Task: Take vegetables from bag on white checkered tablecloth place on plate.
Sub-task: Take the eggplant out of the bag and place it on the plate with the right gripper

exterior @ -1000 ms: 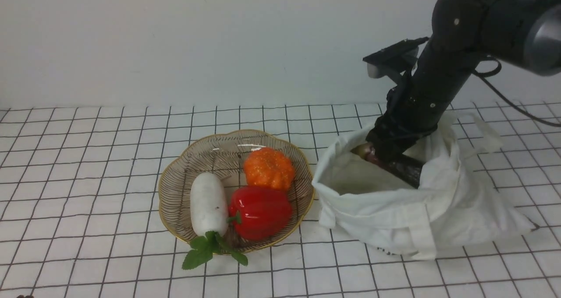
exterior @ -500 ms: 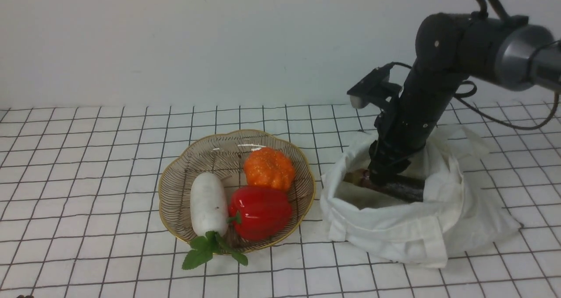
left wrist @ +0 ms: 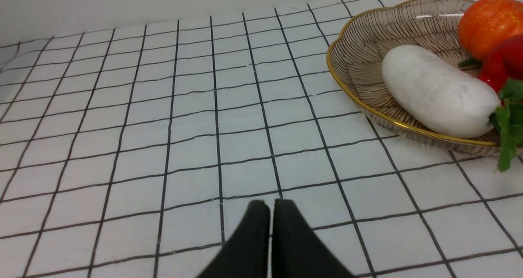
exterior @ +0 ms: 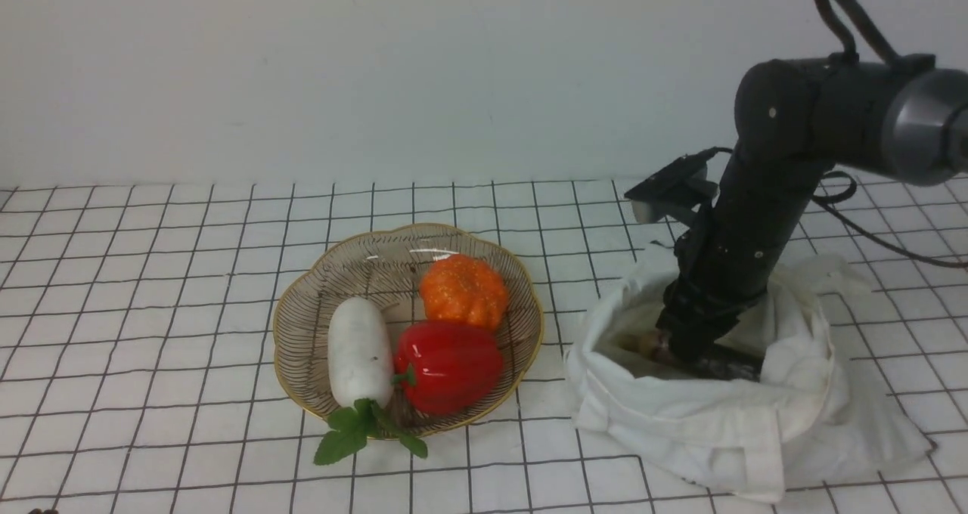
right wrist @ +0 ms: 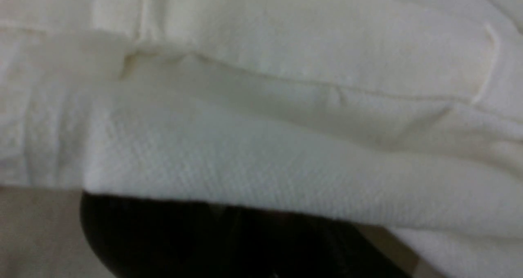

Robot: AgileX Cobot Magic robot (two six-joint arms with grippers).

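The white cloth bag [exterior: 703,431] lies slumped at the right on the white checkered tablecloth [exterior: 151,272]. My right gripper [exterior: 681,348] reaches down into its open mouth, at the brownish stem end of the purple-black eggplant [exterior: 726,366], which lies inside the bag. The cloth and my arm hide the jaws. The right wrist view shows only bag cloth [right wrist: 261,147] and a blurred dark shape [right wrist: 204,241]. The beige plate [exterior: 302,302] with the gold rim stands left of the bag. My left gripper [left wrist: 271,206] is shut and empty above the cloth, left of the plate [left wrist: 351,86].
The plate holds a white radish [exterior: 359,351] with green leaves, a red bell pepper [exterior: 450,366] and a small orange pumpkin [exterior: 463,291]. The radish also shows in the left wrist view [left wrist: 437,92]. A plain white wall stands behind the table.
My right arm has sunk lower and come nearer the front. The eggplant dropped with it, and the bag slumped and slid toward the front right.
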